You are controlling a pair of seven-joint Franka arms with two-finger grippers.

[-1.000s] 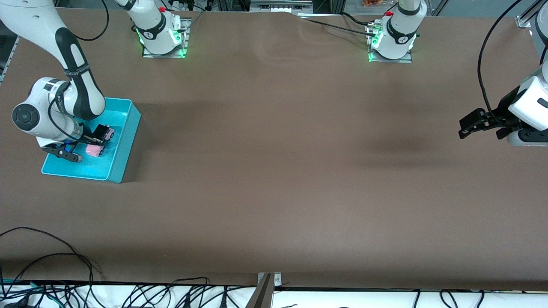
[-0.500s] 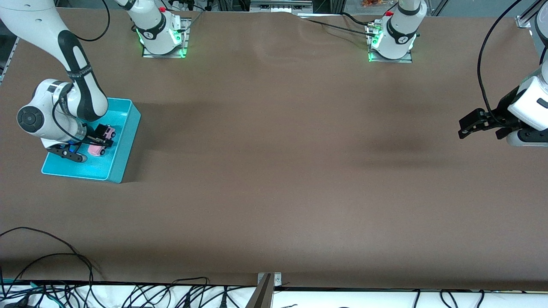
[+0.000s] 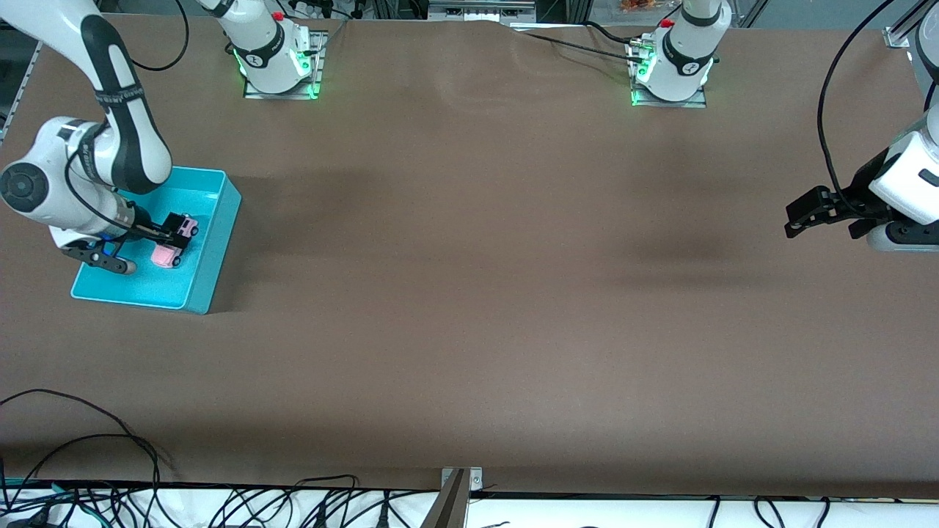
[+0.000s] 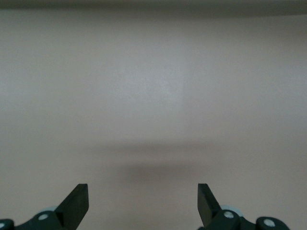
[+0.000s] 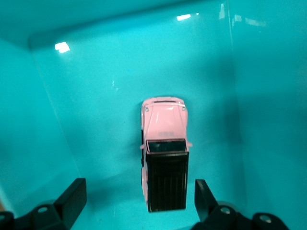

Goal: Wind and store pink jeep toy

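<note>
Desk (image 3: 469,330): brown surface, with loose black cables (image 3: 88,455) at its edge nearest the front camera.

Turquoise bin (image 3: 209,242): stands on the desk at the right arm's end. Open-topped, shallow, upright.

Pink jeep toy (image 5: 163,153): lies inside the bin, wheels down on the bin floor, resting free. The right wrist view shows its black roof and pink hood from above, with the bin's turquoise floor visible all round it. In the front view a pink car shape (image 3: 166,254) shows on the bin floor directly below the gripper, and a smaller pink and black patch shows at the fingertips just above it. From that view I cannot tell whether these are one car or two.

Right gripper (image 3: 173,233): positioned over the bin, pointing down into it. Its fingers (image 5: 72,196) stand wide apart, one to each side of the jeep's rear end, with a clear gap of turquoise between each finger and the car body. Nothing is clamped. The jeep sits directly beneath the gripper and between the lines of its two fingers.

Left gripper (image 3: 796,216): hangs above bare desk at the left arm's end, well apart from the bin and the jeep. This arm waits. In the left wrist view its fingers (image 4: 76,199) are spread apart with only desk surface and a faint shadow between them.

Arm bases (image 3: 279,55): both are mounted along the desk edge farthest from the front camera, each showing a green light.
</note>
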